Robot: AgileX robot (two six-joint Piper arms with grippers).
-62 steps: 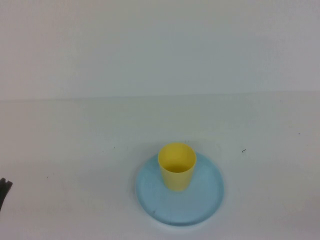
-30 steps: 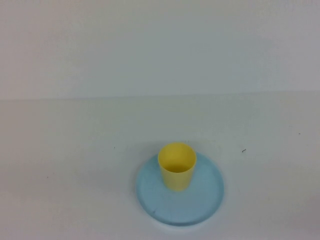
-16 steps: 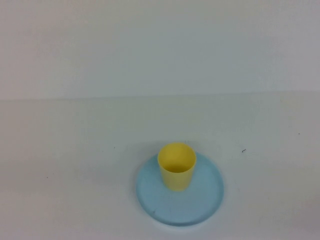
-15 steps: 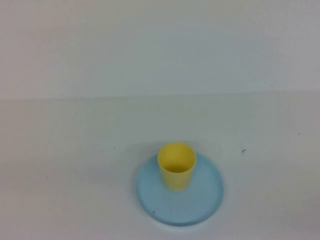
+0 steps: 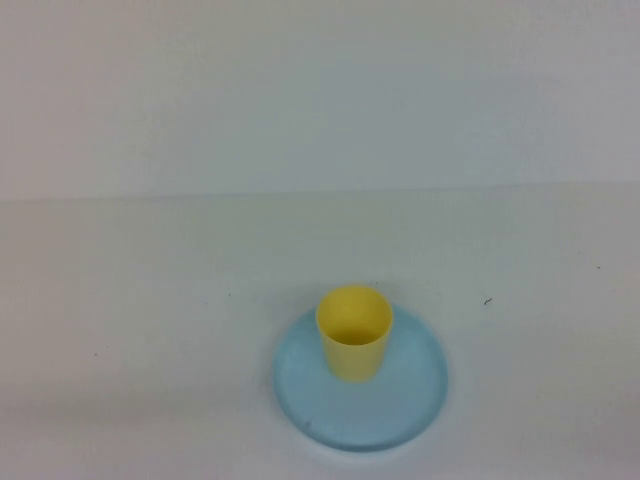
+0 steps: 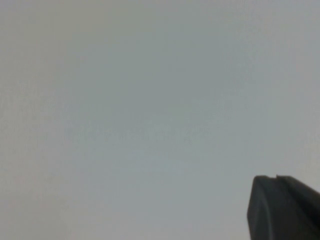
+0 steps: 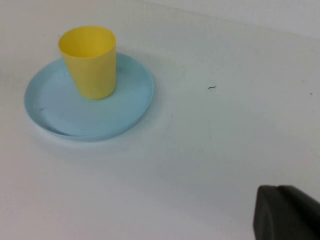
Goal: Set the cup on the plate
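Closest to us, each wrist view catches only a dark corner of its own gripper. The left gripper (image 6: 282, 207) shows as a black wedge cut off by the frame edge, and beyond it we see nothing but a pale, featureless surface, probably the worktop or the wall, though we cannot say which. The right gripper (image 7: 285, 212) is likewise a dark block clipped by the frame. Both sets of jaws are closed together with nothing between them. Neither gripper appears in the high view, so both sit off its edges.

Ahead of the right jaws, well apart from them across bare white worktop (image 7: 215, 140), lies the plate (image 7: 60, 112), round and light blue with a shallow rim. The cup (image 7: 90, 62) stands upright on it, mouth up, set toward the plate's far side from the jaws rather than at its centre. In the high view the cup (image 5: 353, 333) sits on the far half of the plate (image 5: 400, 405), whose near rim lies close to the worktop's near edge of the frame.

There is open worktop all around the plate. A small dark speck (image 7: 212, 88) lies beyond and to one side. We see no writing or labels on cup or plate.
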